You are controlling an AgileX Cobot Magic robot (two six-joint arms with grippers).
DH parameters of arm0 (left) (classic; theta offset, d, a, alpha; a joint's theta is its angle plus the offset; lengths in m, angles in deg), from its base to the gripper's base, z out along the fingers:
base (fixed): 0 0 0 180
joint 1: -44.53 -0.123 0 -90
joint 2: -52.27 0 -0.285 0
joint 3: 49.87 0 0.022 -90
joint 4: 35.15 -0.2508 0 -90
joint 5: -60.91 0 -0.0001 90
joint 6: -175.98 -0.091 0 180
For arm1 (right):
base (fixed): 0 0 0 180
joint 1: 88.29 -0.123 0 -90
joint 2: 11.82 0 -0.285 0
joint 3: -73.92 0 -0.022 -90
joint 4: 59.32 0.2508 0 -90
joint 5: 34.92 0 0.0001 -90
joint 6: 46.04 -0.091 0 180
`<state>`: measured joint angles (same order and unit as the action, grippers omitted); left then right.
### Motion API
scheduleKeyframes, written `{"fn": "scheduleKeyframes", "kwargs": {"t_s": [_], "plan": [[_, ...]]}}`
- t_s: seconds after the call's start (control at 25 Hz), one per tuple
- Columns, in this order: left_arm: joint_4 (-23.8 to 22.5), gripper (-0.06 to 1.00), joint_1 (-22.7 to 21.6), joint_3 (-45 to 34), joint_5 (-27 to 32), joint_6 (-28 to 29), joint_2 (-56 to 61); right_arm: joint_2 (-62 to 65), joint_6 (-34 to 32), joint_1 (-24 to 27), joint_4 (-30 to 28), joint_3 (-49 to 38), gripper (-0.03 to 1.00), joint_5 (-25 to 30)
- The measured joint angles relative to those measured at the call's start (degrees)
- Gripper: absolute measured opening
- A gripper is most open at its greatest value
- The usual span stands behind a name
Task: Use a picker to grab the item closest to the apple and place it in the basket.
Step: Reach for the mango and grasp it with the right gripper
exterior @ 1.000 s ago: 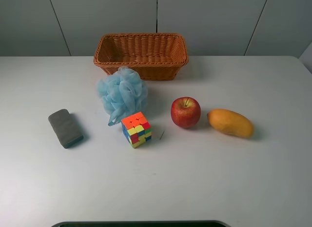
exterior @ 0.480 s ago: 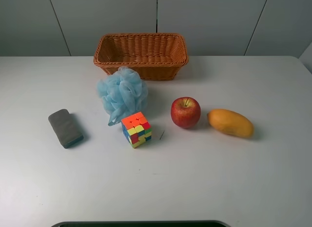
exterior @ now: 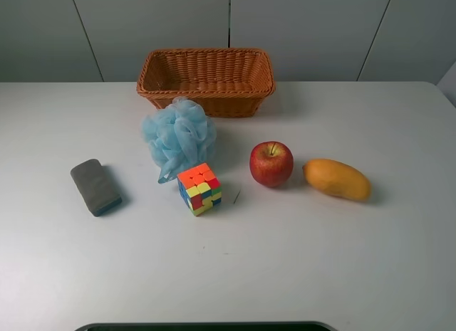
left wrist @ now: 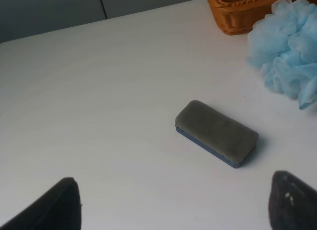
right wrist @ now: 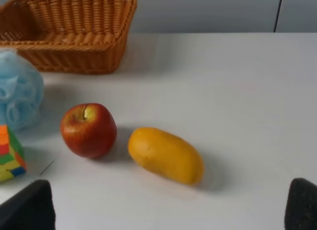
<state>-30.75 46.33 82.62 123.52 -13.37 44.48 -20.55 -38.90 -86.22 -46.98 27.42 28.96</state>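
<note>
A red apple [exterior: 271, 163] sits on the white table [exterior: 285, 260]. An orange mango [exterior: 337, 179] lies just to its right, with a small gap. A colourful cube [exterior: 199, 188] lies farther off on its left. The brown wicker basket [exterior: 206, 79] stands empty at the back. Neither arm shows in the exterior high view. My right gripper [right wrist: 168, 210] is open and empty, its dark fingertips [right wrist: 27, 207] wide apart, short of the mango [right wrist: 166, 155] and apple [right wrist: 88, 129]. My left gripper [left wrist: 173, 210] is open and empty, short of a grey sponge block [left wrist: 216, 133].
A light blue bath pouf [exterior: 178, 137] sits in front of the basket, touching the cube's back side. The grey sponge block [exterior: 95, 186] lies at the left. A dark strip [exterior: 206, 326] runs along the table's near edge.
</note>
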Motion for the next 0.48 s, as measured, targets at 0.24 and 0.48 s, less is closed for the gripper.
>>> {"fn": "scheduleKeyframes", "kwargs": {"t_s": [0.24, 0.48], "plan": [[0.0, 0.73, 0.0, 0.0, 0.0, -0.1, 0.0, -12.2, 8.6, 0.0, 1.4, 5.7, 0.7, 1.9], [0.0, 0.73, 0.0, 0.0, 0.0, -0.1, 0.0, -28.1, 21.4, 0.0, 5.8, 7.7, 0.7, 1.7]]}}
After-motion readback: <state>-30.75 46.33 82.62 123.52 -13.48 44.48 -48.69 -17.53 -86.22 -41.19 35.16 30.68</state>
